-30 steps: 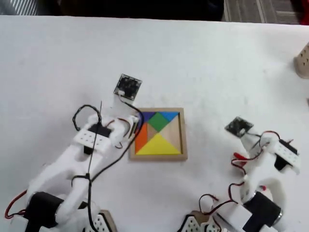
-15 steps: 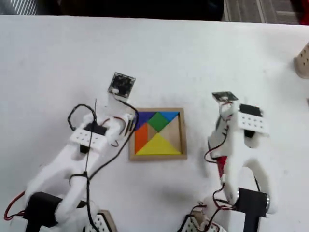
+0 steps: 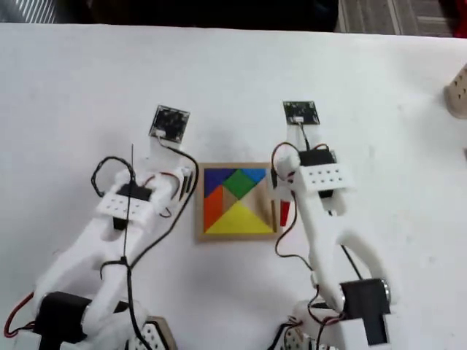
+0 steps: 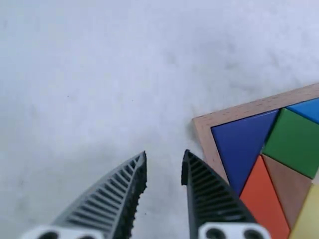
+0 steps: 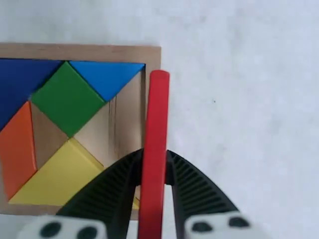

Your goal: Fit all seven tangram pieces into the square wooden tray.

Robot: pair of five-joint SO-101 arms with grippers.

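The square wooden tray (image 3: pixel 238 238) lies mid-table and holds a dark blue triangle (image 4: pixel 239 144), a green square (image 5: pixel 67 97), a light blue triangle (image 5: pixel 107 75), an orange piece (image 3: pixel 212 208), a brown piece (image 5: pixel 47 139) and a yellow triangle (image 3: pixel 238 218). A bare slot (image 5: pixel 124 124) runs along its right side. My right gripper (image 3: pixel 279 191) is shut on a red piece (image 5: pixel 155 114), held on edge above the tray's right rim (image 5: pixel 154 55). My left gripper (image 4: pixel 164 162) is open just left of the tray's far-left corner (image 4: pixel 202 124), with nothing between its fingers.
A perforated wooden object (image 3: pixel 457 91) stands at the table's far right edge. Both arm bases and loose black cables (image 3: pixel 109 175) sit along the near side. White tabletop stretches behind the tray.
My right arm has swung in from the right side to the tray's right edge, carrying the red piece. My left gripper has drawn back a little to the left of the tray.
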